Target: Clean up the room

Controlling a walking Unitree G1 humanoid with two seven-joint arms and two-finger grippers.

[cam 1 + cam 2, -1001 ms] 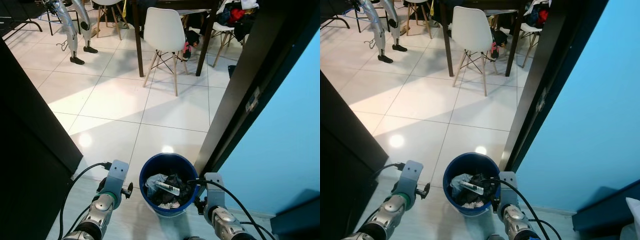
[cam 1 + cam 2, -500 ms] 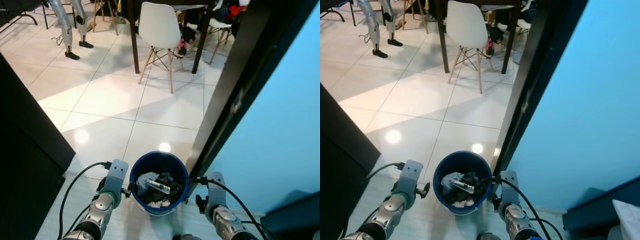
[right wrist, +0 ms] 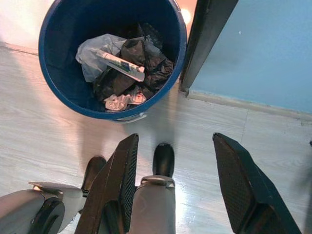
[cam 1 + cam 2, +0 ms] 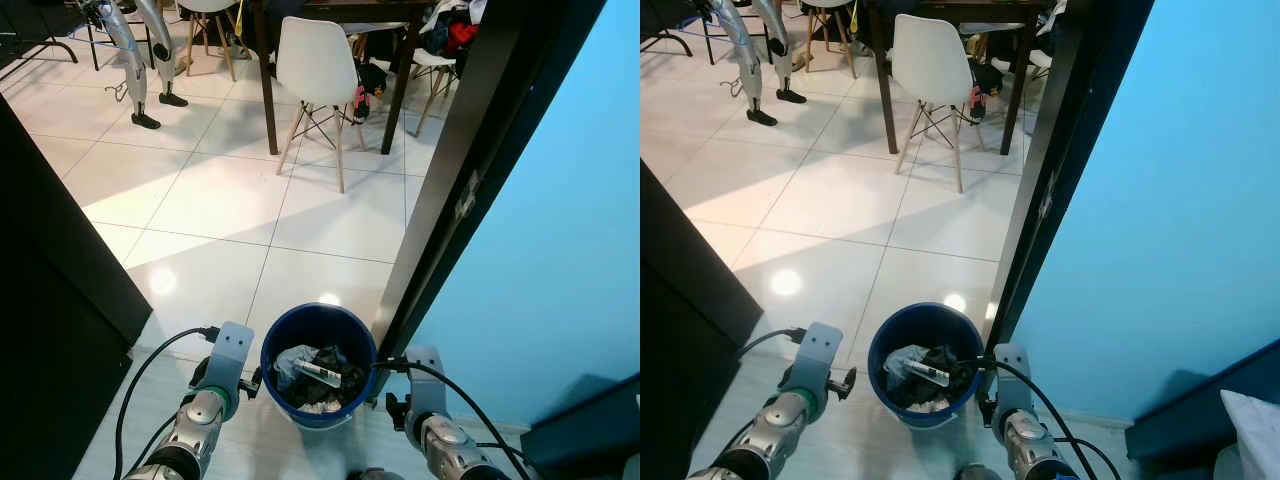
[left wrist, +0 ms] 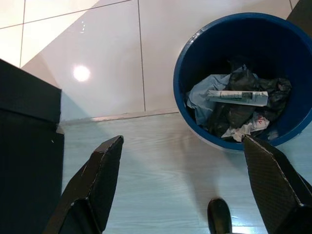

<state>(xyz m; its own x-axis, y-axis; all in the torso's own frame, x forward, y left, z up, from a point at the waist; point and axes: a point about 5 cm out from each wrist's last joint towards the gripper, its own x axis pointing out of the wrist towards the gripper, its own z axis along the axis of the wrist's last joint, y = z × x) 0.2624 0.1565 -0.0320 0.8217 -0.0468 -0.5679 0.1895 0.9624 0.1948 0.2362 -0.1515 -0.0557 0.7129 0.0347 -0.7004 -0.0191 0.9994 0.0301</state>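
Directly between the spread left hand (image 5: 183,185) and spread right hand (image 3: 175,183) stands the blue bin (image 4: 318,330).

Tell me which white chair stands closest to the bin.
The chair with its back to us, at the dark table's near side. The others sit farther off, beyond the table. The bin stands between both pincers.

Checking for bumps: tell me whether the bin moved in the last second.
No. The bin sits just as close to the door frame; the camera shifted.
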